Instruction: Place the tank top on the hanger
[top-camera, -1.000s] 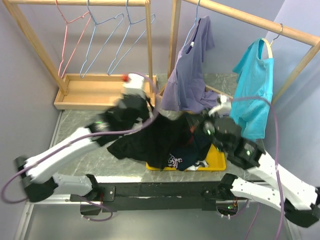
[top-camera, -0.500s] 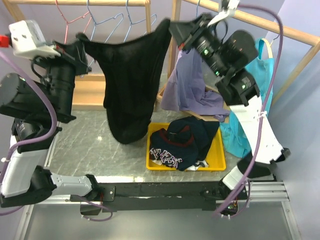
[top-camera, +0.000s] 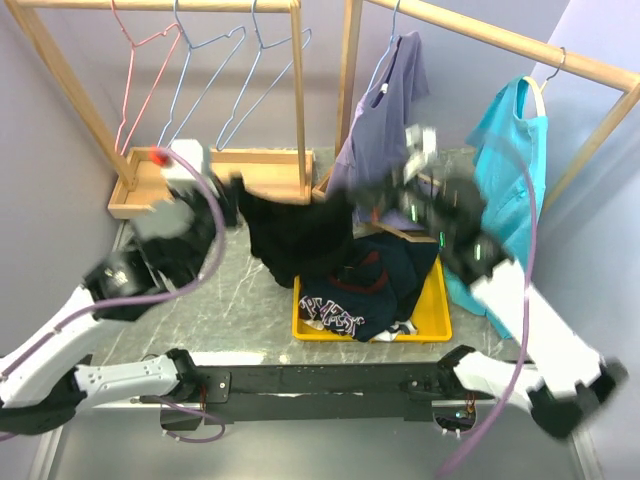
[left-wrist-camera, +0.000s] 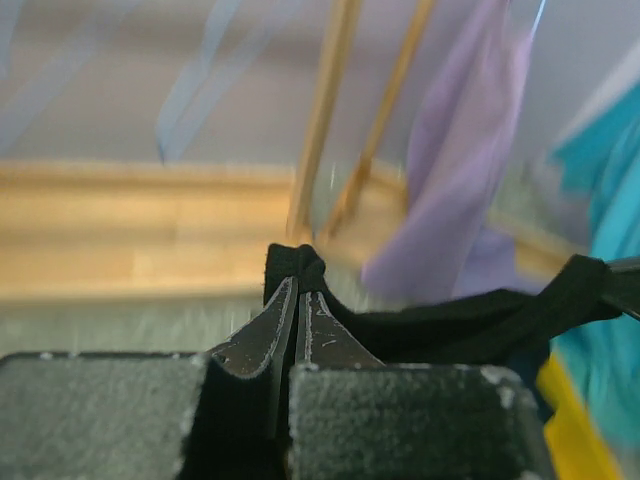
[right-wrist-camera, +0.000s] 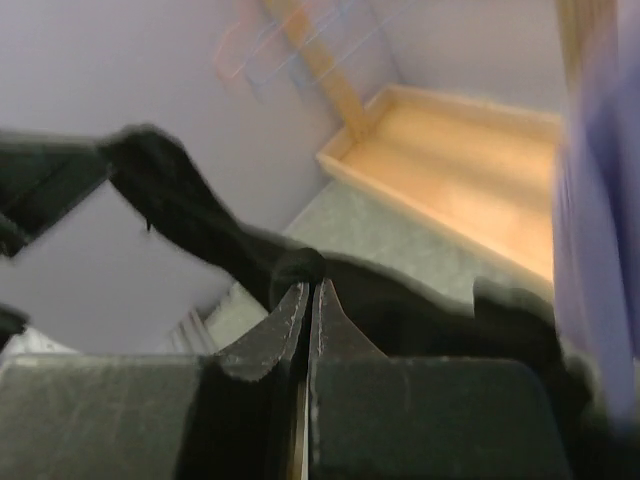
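The black tank top (top-camera: 295, 235) hangs stretched between my two grippers, held well above the table beside the yellow tray. My left gripper (top-camera: 232, 195) is shut on one upper edge of it; the left wrist view shows its tips (left-wrist-camera: 297, 287) pinching a bunch of the black fabric (left-wrist-camera: 296, 262). My right gripper (top-camera: 365, 195) is shut on the other edge; the right wrist view shows its tips (right-wrist-camera: 311, 292) clamped on the fabric (right-wrist-camera: 298, 266). Two pale blue-grey wire hangers (top-camera: 205, 75) hang on the left wooden rack behind, apart from the top.
A pink wire hanger (top-camera: 140, 80) hangs on the same rack, over a wooden base tray (top-camera: 190, 185). The yellow tray (top-camera: 435, 315) holds a dark printed garment (top-camera: 375, 285). A lilac shirt (top-camera: 385, 140) and a teal shirt (top-camera: 510, 180) hang on the right rack.
Both arms have come down from a high raised pose. The tank top, held spread up at rack height half a second ago, now hangs lower, still held well above the table.
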